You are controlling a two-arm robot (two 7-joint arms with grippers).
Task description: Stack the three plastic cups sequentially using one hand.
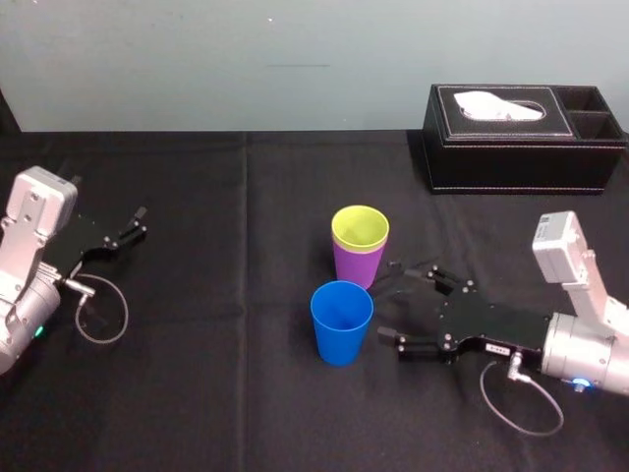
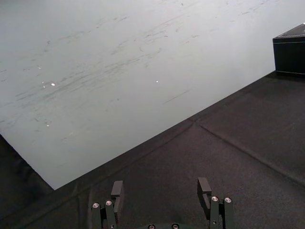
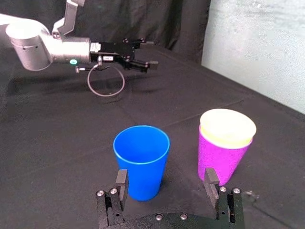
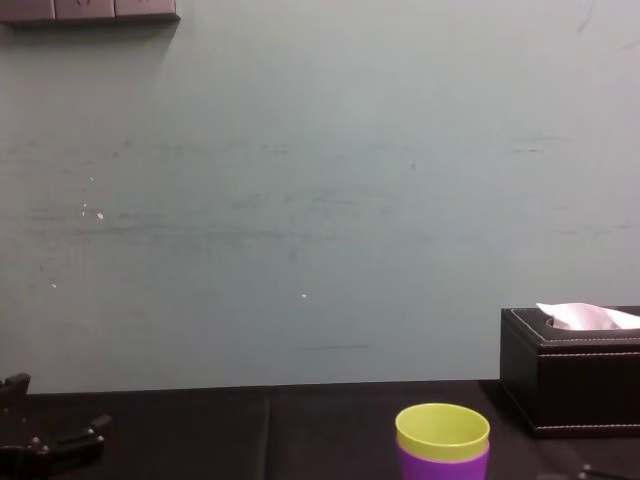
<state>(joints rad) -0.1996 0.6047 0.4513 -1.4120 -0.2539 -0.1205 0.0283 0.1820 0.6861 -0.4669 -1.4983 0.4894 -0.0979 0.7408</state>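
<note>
- The blue cup point(image 1: 341, 320) stands upright and alone just below centre frame in the head view. Just above it, close but apart, the yellow-green cup point(image 1: 360, 228) sits nested in the purple cup point(image 1: 356, 265).
- The right gripper point(image 1: 389, 312) lies just right of the blue cup, jaws spread wide and empty.
- Gripping the blue cup looks next: centre the jaws on its wall, clear of the purple cup, and close gently.
- The left gripper point(image 1: 133, 226) rests mid-left, fingers apart.

Black right hand point(image 1: 385, 313), silver arm point(image 1: 590, 359)
</note>
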